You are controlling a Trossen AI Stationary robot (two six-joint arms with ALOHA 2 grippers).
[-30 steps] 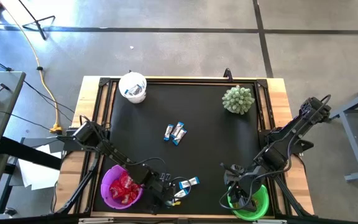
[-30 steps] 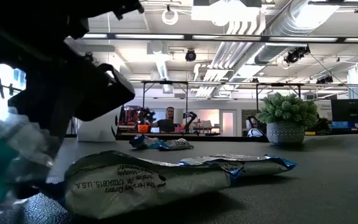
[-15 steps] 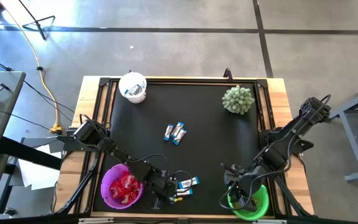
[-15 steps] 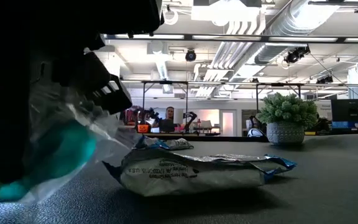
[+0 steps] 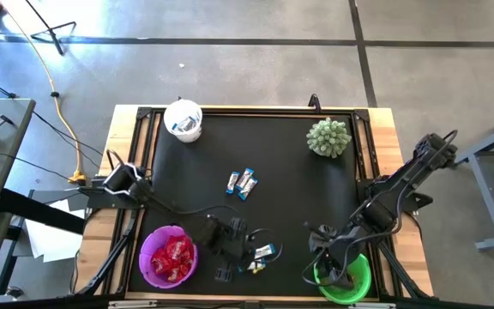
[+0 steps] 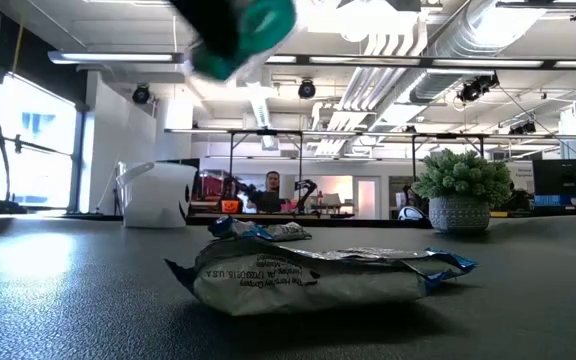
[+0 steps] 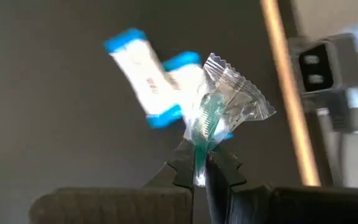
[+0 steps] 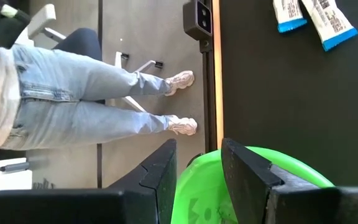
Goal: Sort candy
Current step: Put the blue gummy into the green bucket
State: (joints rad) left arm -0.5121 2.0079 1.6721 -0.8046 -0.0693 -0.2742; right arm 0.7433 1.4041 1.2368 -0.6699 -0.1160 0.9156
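Sorting was partly done: red candy point(image 5: 171, 256) filled the purple bowl point(image 5: 148, 250) at the table's point(image 5: 298, 197) front-left corner. The left gripper point(image 7: 199, 167) pinched a green sweet point(image 7: 219, 109); blue bars point(image 5: 242, 182) lay mid-table. The right gripper point(image 8: 196, 163) stood empty, fingers apart, over the green bowl point(image 8: 278, 165).

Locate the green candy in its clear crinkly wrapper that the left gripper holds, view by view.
High view: green sweet in clear crinkly wrapper, near the front edge, between the purple bowl and green bowl.
Low view: blurred green blob at the top, lifted off the mat.
Left wrist view: pinched in the shut left gripper.
Right wrist view: not in it.
Shared landmark: blue-and-white mini bar.
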